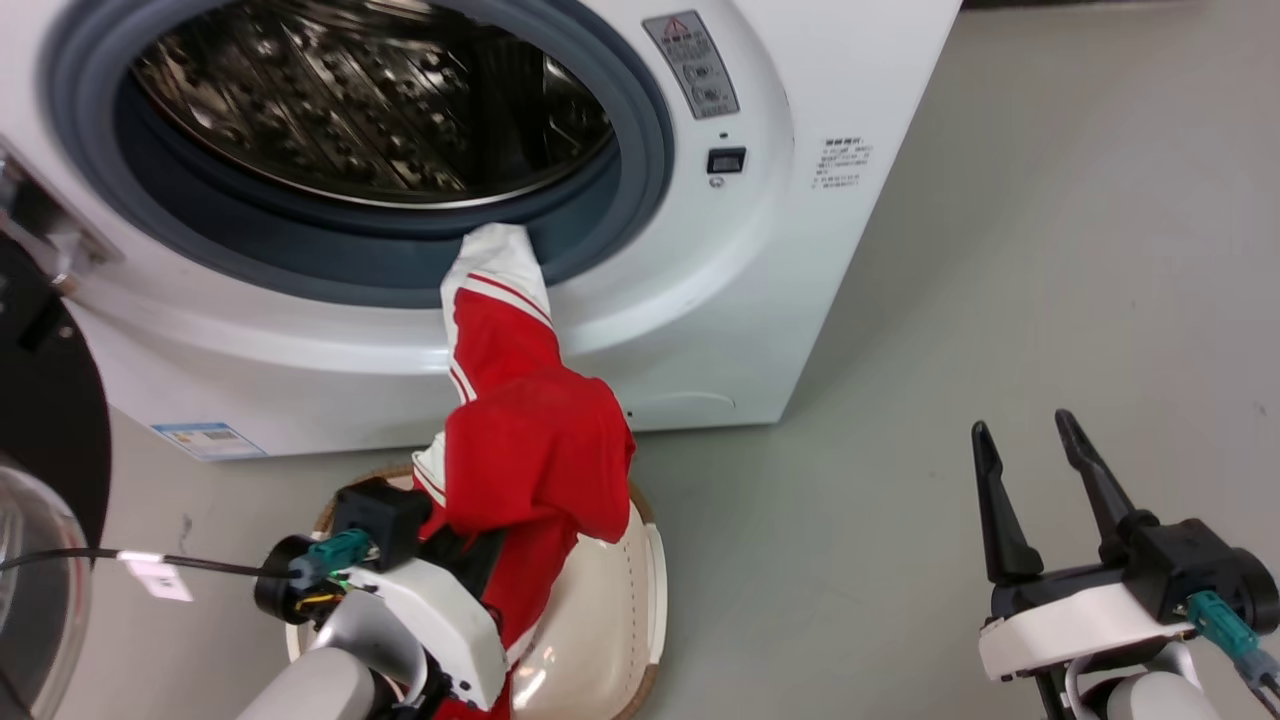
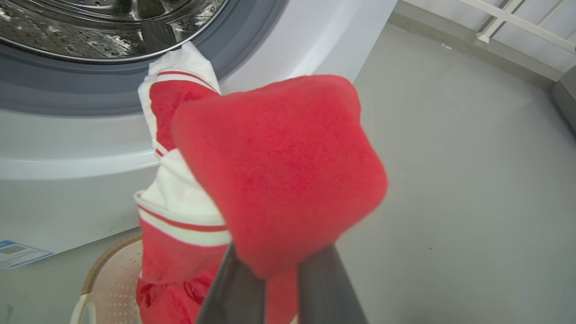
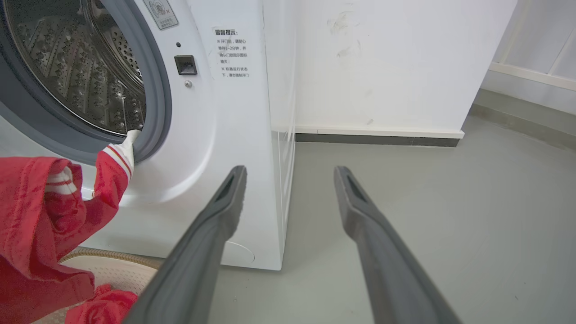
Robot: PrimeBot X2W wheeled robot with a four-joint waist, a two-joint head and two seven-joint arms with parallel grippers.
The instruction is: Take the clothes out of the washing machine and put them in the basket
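Your left gripper clamps the bright red, white-trimmed garment above the cream perforated plastic basket; its striped cuff lies on the large white washing machine's grey rubber ring. Your right gripper hangs spread and empty over grey floor.

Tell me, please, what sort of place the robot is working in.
Probably a laundry area, perhaps a test room: a white front-loading washing machine stands on a bare grey floor by a white wall, with a laundry basket in front.
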